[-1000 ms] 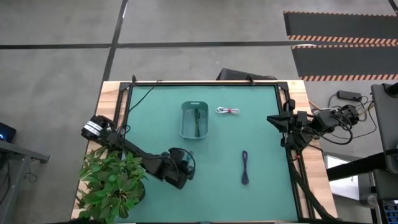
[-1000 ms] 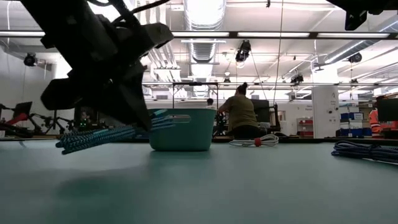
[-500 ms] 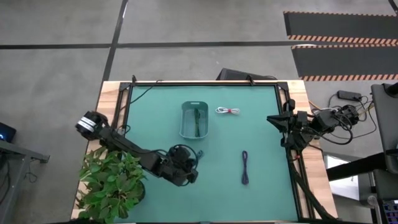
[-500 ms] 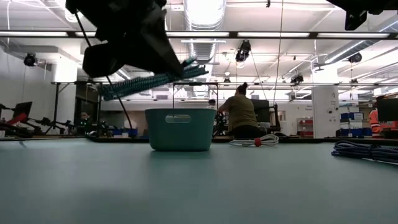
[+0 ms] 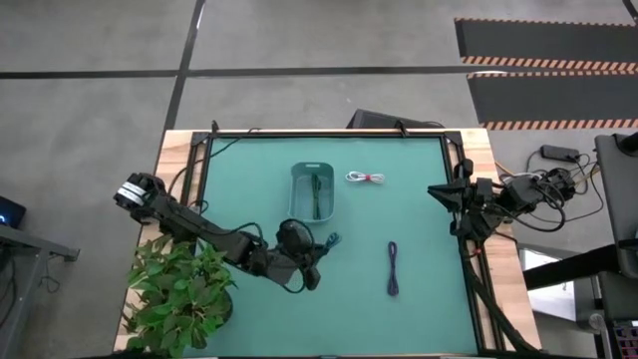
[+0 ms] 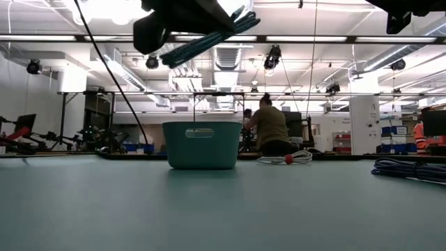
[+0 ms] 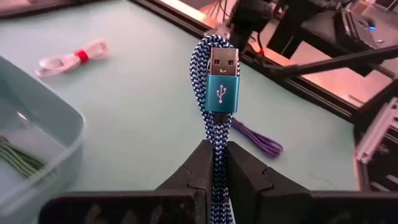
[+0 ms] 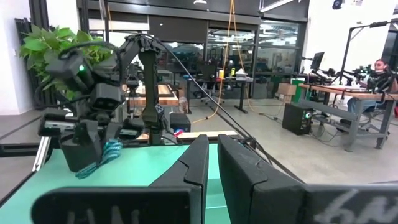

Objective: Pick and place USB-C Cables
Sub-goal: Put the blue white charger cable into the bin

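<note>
Overhead, the left claw (image 7: 214,163) grips the blue cable (image 7: 215,93); the right claw (image 8: 211,163) waits clenched.

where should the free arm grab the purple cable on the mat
Grip the purple cable at the middle of its bundle, coming straight down. It lies flat on the green mat as a long, narrow strand with clear space around it, so fingers closing across its thin width should catch all the loops. The right gripper, shut at the table's right edge, is the nearer one.
</note>
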Tool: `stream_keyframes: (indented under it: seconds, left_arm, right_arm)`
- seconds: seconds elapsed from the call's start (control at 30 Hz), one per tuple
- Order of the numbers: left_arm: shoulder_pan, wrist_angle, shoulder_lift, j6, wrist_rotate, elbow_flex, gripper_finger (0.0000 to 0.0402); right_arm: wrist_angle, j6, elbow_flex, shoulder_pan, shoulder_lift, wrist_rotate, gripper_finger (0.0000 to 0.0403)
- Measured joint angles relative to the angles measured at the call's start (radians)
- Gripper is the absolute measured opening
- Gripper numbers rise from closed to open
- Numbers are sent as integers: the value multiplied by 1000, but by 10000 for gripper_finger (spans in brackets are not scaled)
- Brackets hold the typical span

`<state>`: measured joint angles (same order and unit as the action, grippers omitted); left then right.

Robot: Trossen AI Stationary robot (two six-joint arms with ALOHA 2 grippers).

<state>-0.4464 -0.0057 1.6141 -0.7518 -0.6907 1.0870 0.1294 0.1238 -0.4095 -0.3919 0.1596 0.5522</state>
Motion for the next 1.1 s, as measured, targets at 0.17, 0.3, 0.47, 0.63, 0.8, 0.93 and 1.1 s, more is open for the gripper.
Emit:
stream_keyframes:
  seconds: [0.17,0.3,0.47,0.63,0.8,0.93,1.1]
  left_arm:
    - [55,-3,-14,51,0,0,15]
    - [112,-4,-24,87,1,0,15]
    - [190,-3,-40,112,5,0,15]
    - [258,-3,-42,104,8,0,15]
    - [326,-4,-42,91,8,0,15]
    - [386,-34,-42,-13,38,10,15]
    - [461,-97,-42,-159,166,25,15]
  right_arm:
    - [0,0,0,0,0,0,27]
    - [0,0,0,0,0,0,27]
    - [0,-1,0,0,0,0,27]
    - [-1,-9,0,0,0,0,27]
    - [-1,-11,0,0,0,0,27]
    - [-1,-11,0,0,0,0,27]
    - [0,-34,-9,0,0,1,27]
